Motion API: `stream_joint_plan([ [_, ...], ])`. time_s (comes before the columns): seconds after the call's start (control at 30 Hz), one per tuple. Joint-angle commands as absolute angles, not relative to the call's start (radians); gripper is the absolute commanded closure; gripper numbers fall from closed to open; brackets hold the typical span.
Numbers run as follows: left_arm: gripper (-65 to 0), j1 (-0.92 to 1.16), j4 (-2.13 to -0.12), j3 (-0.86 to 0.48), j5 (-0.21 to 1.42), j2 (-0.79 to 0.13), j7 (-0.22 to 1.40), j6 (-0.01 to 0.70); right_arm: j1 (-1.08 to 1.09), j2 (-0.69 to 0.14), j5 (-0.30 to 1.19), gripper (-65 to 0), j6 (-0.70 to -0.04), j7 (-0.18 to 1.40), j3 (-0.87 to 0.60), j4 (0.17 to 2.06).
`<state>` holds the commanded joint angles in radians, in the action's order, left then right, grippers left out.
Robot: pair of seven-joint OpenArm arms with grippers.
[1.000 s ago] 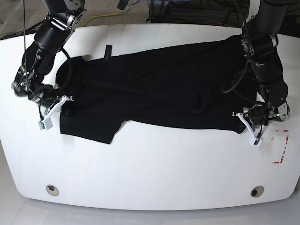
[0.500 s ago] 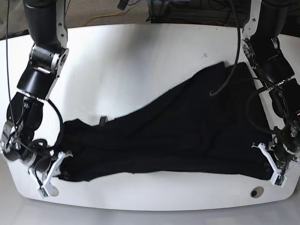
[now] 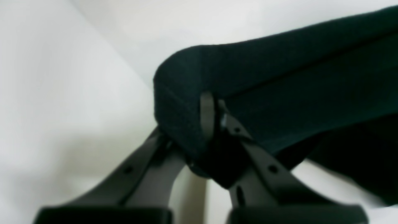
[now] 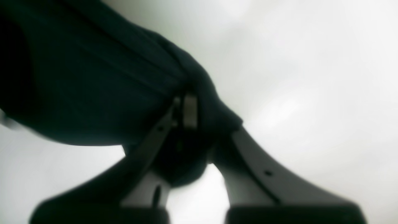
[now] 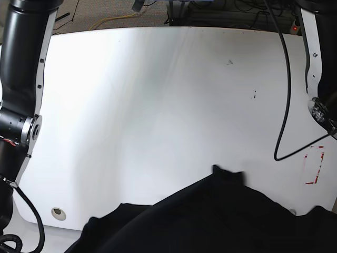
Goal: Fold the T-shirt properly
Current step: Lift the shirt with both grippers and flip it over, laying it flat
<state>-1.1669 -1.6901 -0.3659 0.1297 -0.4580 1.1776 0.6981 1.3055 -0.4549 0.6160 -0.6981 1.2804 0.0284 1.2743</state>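
T-shirt (image 5: 221,221), black, hangs bunched over the table's (image 5: 158,95) near edge, with most of the white tabletop bare behind it. Both arms reach beyond that edge. Left gripper (image 3: 214,121) and right gripper (image 4: 186,115) each pinch a shirt corner.

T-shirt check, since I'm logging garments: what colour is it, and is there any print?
Plain black T-shirt, no print visible; the base view shows it best.
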Motion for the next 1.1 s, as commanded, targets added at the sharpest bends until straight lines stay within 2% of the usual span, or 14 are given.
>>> stream_joint_plan([
  [0.27,0.0,-1.147,-1.699,-0.360,0.136,-0.476,1.191,0.698,1.306,-0.463,0.650,0.0,-0.698,1.336,0.033,1.330],
  [0.4,0.0,-1.040,-1.765,-0.363,0.137,-0.475,1.260,0.698,1.297,-0.545,0.753,0.0,-0.698,1.343,0.030,1.366],
  [0.5,0.0,-0.891,-1.850,-0.363,0.137,-0.469,1.282,0.698,1.139,-0.578,0.819,0.0,-0.698,1.343,-0.002,1.411],
  [0.8,0.0,-0.530,-1.992,-0.364,0.139,-0.407,1.282,0.698,0.645,-0.570,0.826,0.0,-0.698,1.343,-0.245,1.612],
  [1.1,0.0,-0.228,-2.000,-0.438,0.134,-0.302,1.279,0.698,0.219,-0.464,0.826,0.0,-0.698,1.345,-0.412,1.842],
])
